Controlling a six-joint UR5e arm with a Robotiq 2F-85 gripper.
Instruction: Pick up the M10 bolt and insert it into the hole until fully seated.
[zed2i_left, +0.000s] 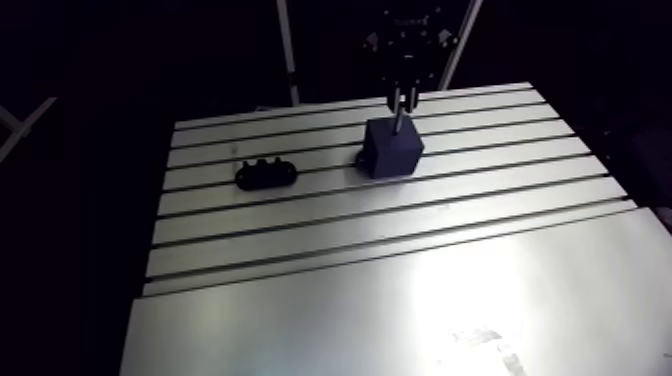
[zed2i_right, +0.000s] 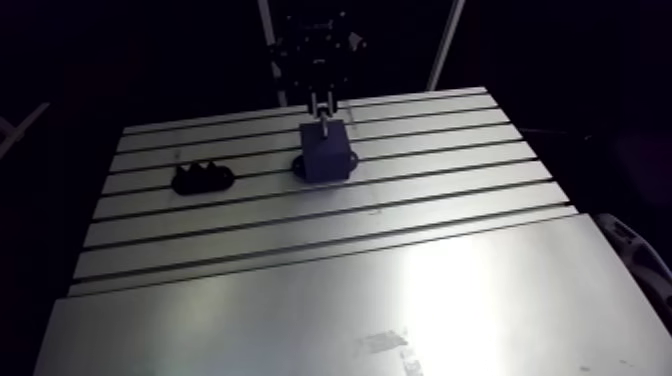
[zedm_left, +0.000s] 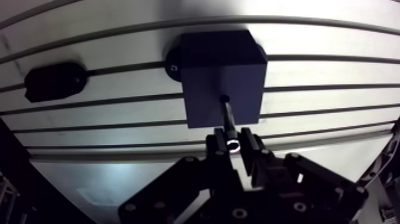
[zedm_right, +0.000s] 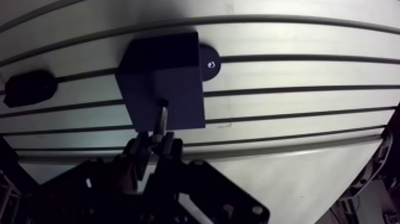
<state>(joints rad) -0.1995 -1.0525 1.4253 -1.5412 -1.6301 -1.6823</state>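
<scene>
My claw (zedm_left: 231, 145) pinched the bolt (zedm_left: 228, 118), its tip at the hole (zedm_left: 224, 99) in the block (zedm_left: 220, 65) (pickup done); full seating was left.

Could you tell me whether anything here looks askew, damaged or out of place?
Nothing stands out: the bolt, gripped between the fingers, meets the hole in the dark block, and the black holder lies apart on the table.

- The table (zed2i_left: 400, 290) is shining silver, with thin dark lines running across it.
- The block (zedm_left: 221, 77) is looking dark blue.
- The bolt (zedm_left: 228, 116) at the block's top is gleaming grey.
- The small piece (zedm_left: 53, 80) beside the block is showing black.
- The gripper (zedm_left: 233, 143) is looking black.
</scene>
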